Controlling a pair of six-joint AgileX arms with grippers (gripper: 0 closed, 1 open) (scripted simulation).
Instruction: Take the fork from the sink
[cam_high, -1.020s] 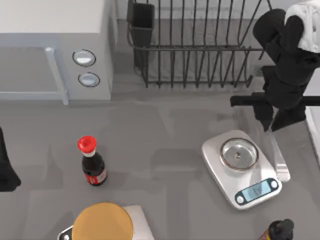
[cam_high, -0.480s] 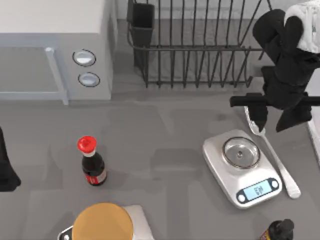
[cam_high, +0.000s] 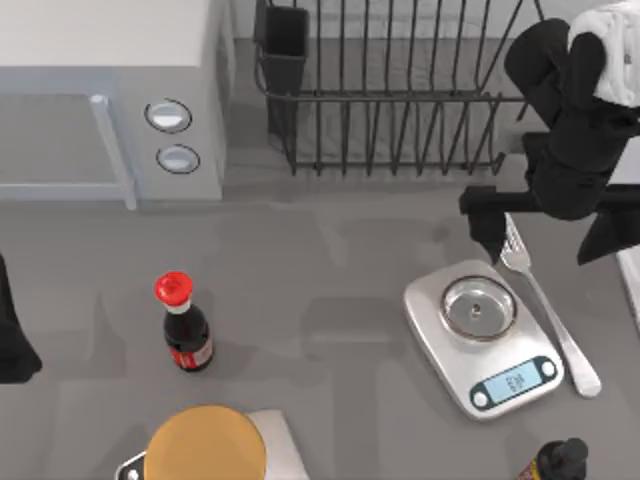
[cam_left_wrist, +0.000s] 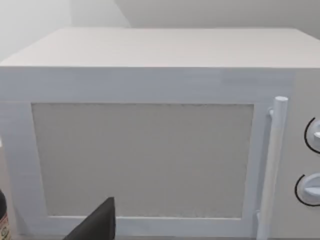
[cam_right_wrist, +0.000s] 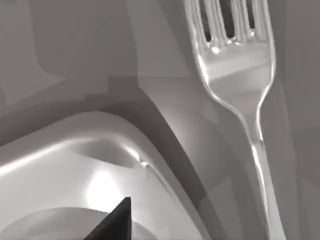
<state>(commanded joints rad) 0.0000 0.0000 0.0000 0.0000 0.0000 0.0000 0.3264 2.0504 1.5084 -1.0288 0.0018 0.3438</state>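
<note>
The slim polished silver metal fork (cam_high: 543, 301) (cam_right_wrist: 239, 85), lying beside the matt black right gripper's (cam_high: 548, 238) fingers, gleams with mirror-like highlights. Next to it, the oblong brushed-metal kitchen scale (cam_high: 484, 335) (cam_right_wrist: 75, 170) has a satiny sheen. The grey tabletop (cam_high: 330, 260) looks smooth and matt.

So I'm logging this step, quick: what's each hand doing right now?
Left hand: parked at the table's left edge, holding nothing.
Right hand: above the fork, open, holding nothing; the fork lies on the table beside the scale.
</note>
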